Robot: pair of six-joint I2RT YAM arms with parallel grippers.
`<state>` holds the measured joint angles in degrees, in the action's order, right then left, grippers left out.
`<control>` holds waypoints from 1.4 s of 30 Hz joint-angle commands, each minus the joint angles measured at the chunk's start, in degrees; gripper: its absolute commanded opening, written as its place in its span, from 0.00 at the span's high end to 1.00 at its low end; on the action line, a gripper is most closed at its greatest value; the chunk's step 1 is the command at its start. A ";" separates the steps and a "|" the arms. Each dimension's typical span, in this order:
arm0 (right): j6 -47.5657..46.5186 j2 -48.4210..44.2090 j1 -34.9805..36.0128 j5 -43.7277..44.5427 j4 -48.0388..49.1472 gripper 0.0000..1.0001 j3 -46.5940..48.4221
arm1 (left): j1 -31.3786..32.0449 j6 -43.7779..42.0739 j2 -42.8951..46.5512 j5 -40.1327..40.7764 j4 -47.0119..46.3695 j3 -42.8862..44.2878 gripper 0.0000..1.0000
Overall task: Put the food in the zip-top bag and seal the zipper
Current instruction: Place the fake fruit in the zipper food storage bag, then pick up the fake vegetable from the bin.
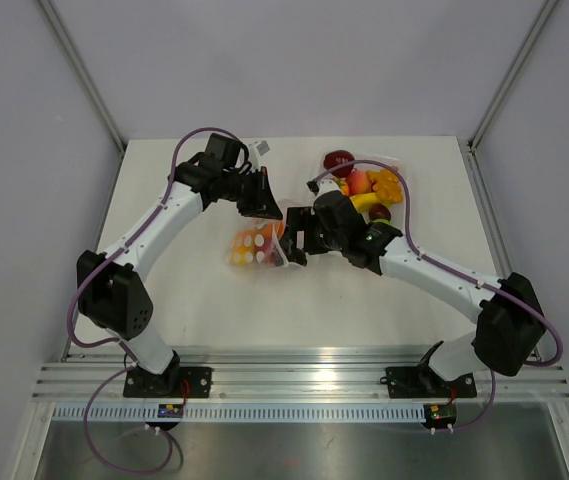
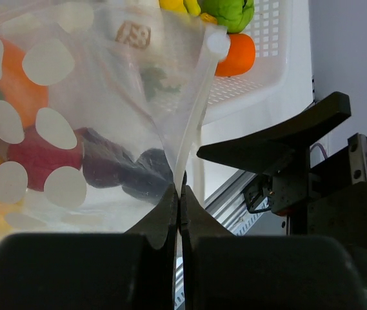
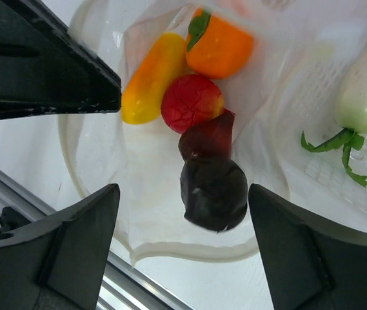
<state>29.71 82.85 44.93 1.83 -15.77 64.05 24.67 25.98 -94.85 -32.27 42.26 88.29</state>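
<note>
Mid white tabletop [image 1: 194,300], pinches spotted see-through plastic zip-top bag [image 1: 252,245] by its clear zipper strip [image 2: 198,106] in clamped left gripper [image 2: 180,192], spreads empty right gripper [image 3: 183,194] wide over glossy toy food [image 3: 193,103] already inside, leaves more in far-right white mesh tray [image 2: 270,74], sealing undone.

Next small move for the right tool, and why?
Probably lift the open right tool toward the white perforated tray, where toy food sits: the dark purple toy piece lies loose inside the spotted see-through plastic bag, whose edge the left tool pinches.

Overhead view looks down on the table [image 1: 194,300]; wrist views closely share the zip-top bag [image 2: 106,84].
</note>
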 commanded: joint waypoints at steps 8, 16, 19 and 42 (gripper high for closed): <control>-3.43 -7.34 0.34 15.12 -3.21 0.13 2.57 | -0.58 0.13 2.92 -2.09 -2.27 0.48 1.00; -2.03 -7.80 -10.90 17.78 -6.38 0.43 4.59 | -0.93 0.57 3.53 -1.74 -2.01 1.27 1.00; -1.67 -4.03 -16.88 14.70 -5.94 0.51 6.34 | -0.94 0.57 3.79 -1.74 -1.92 1.27 1.00; -22.23 23.93 -27.09 21.46 -7.52 0.22 23.66 | -0.94 0.21 4.23 -2.80 -1.83 0.13 1.00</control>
<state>16.45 105.08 17.56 18.63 -23.40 83.83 23.99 25.98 -92.77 -32.64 42.33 88.29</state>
